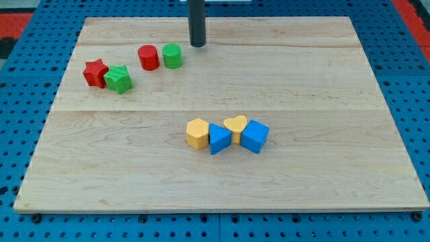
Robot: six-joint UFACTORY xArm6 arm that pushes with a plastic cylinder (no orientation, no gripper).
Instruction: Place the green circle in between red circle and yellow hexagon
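The green circle [173, 56] stands near the view's top left, just right of the red circle [148, 58] with a small gap between them. The yellow hexagon [197, 133] lies lower, near the middle of the board, at the left end of a row of blocks. My tip [197, 44] rests on the board just up and to the right of the green circle, a small gap apart from it.
A red star [96, 72] and a green star [119, 79] touch each other at the left. A blue triangle-like block [219, 139], a yellow heart [236, 126] and a blue cube [254, 136] sit right of the yellow hexagon. The wooden board [322, 81] lies on a blue pegboard.
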